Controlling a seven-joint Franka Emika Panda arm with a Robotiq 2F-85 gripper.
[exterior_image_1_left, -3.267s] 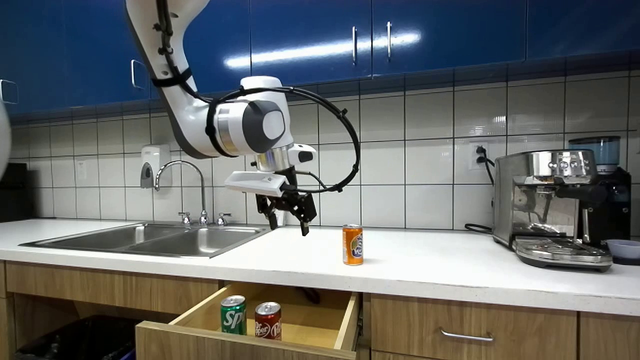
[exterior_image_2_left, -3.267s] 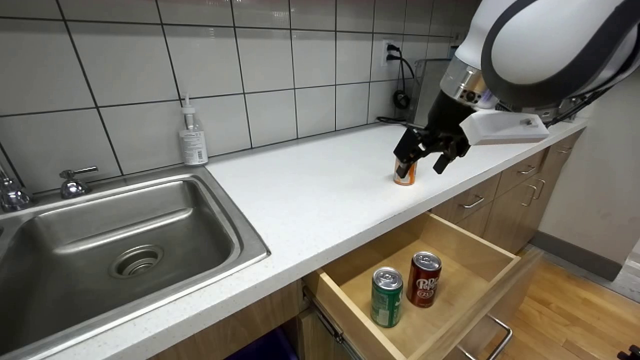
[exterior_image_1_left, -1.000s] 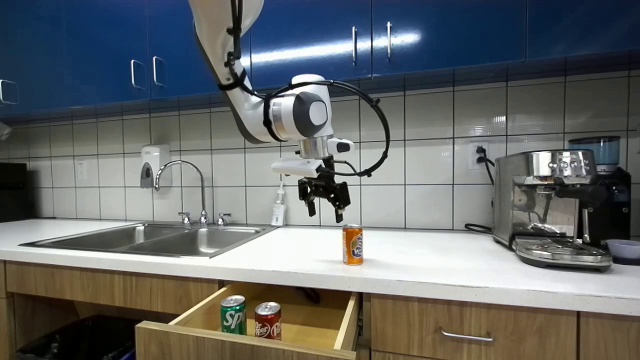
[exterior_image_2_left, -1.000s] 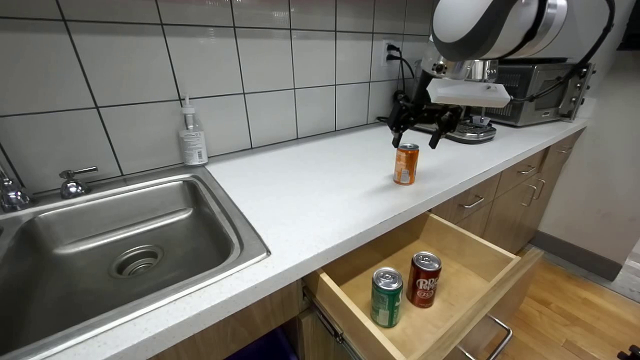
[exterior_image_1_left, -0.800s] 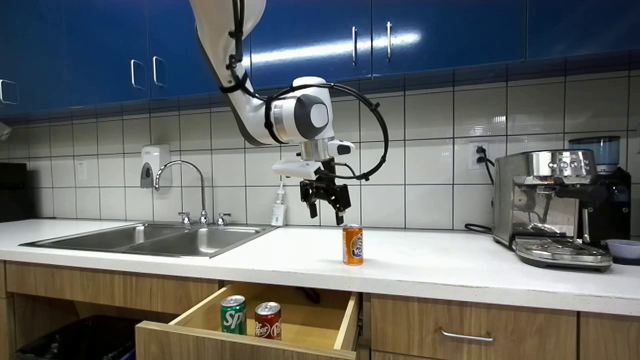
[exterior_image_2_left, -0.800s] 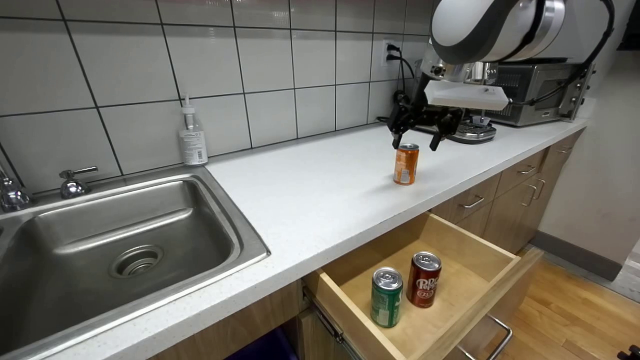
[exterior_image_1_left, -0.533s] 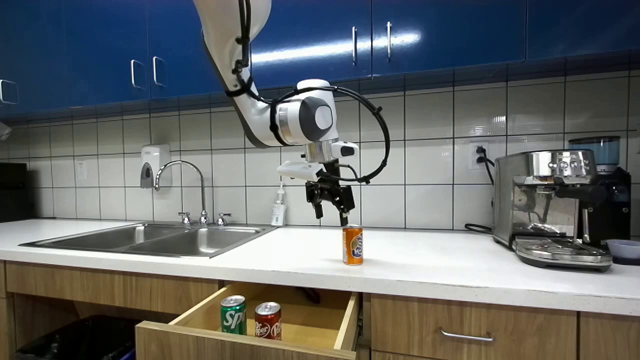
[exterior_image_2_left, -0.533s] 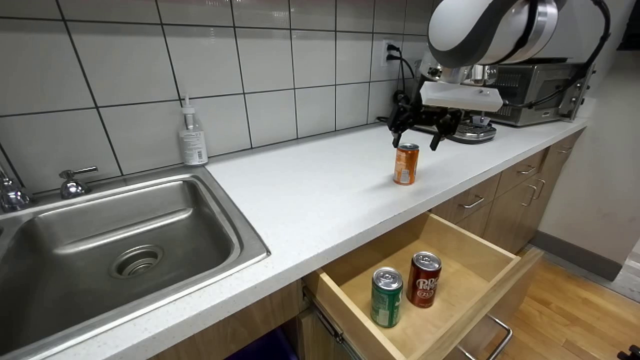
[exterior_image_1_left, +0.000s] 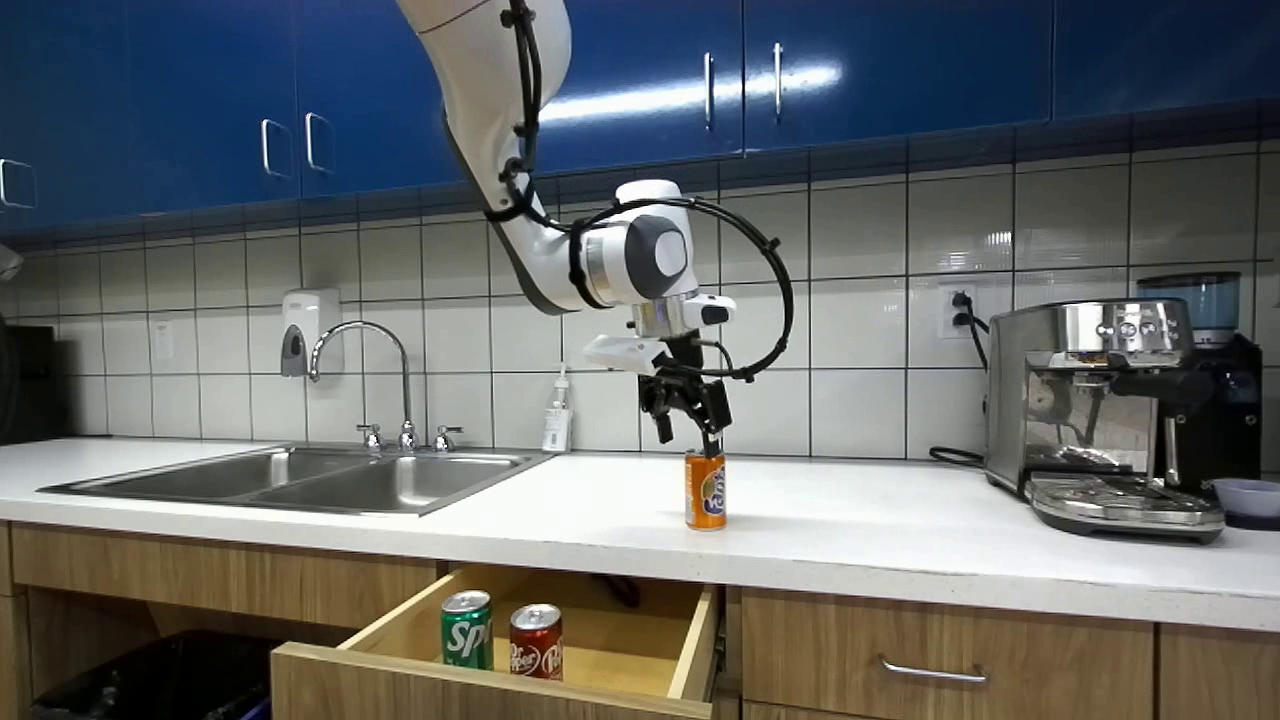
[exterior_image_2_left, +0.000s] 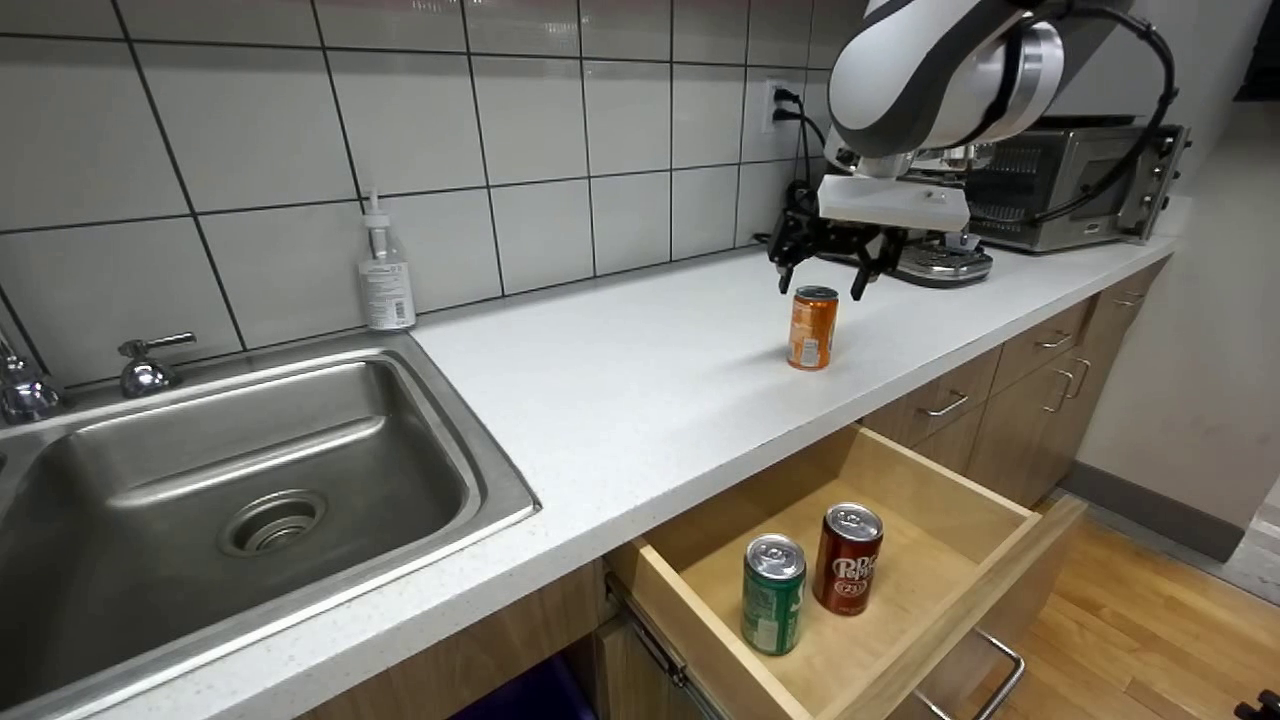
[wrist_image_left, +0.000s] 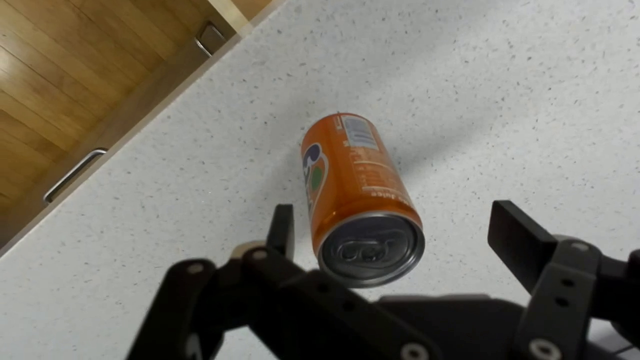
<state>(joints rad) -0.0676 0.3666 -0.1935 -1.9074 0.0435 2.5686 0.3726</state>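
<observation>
An orange soda can (exterior_image_1_left: 705, 495) stands upright on the white counter in both exterior views. My black gripper (exterior_image_1_left: 688, 440) hangs low over it, with fingers spread and nothing held. In an exterior view, the fingertips of the gripper (exterior_image_2_left: 821, 287) are level with the top of the can. From the wrist view, the orange can (wrist_image_left: 360, 170) appears between the fingers, its lid facing the camera, closer to the left finger (wrist_image_left: 281, 227) than to the right finger (wrist_image_left: 517, 240). White counter shows on both sides of the can, so no contact is visible.
Below the counter, a wooden drawer (exterior_image_2_left: 940, 500) is pulled out. It holds a green can (exterior_image_2_left: 773, 600) and a dark red can (exterior_image_2_left: 848, 560). A steel sink (exterior_image_1_left: 330, 480), a soap bottle (exterior_image_1_left: 558, 415) and a coffee machine (exterior_image_1_left: 1090, 410) stand along the counter.
Across the frames, the open gripper has travelled toward the orange can, lately moving right and down in an exterior view. The cans and drawer stay where they were.
</observation>
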